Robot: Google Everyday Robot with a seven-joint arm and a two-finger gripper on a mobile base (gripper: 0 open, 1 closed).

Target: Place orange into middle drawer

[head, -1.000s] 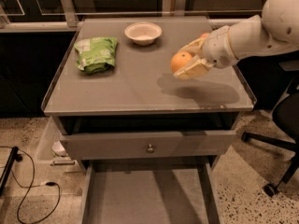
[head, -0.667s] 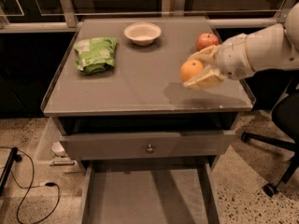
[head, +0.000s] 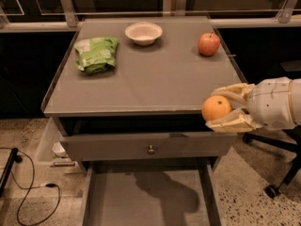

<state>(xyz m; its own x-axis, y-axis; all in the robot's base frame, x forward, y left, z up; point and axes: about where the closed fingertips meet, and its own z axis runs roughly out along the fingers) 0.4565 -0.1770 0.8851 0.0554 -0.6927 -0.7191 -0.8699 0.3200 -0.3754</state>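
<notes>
My gripper (head: 220, 109) comes in from the right and is shut on the orange (head: 216, 108), one pale finger above it and one below. It holds the fruit in the air at the cabinet's front right corner, over the tabletop's edge. Below, the middle drawer (head: 146, 199) is pulled out, a wide grey tray with a flat bare floor and thin side walls. The orange is up and to the right of the drawer's right wall.
On the grey tabletop (head: 155, 86) lie a green chip bag (head: 96, 54), a white bowl (head: 143, 33) and a red apple (head: 209, 44). The upper drawer front with a round knob (head: 151, 149) stands slightly out. Cables (head: 28, 192) lie on the floor at left; an office chair base (head: 277, 182) at right.
My gripper has carried the orange from above the tabletop's right side toward the front, down and right, to the cabinet's front right corner. The apple is now uncovered.
</notes>
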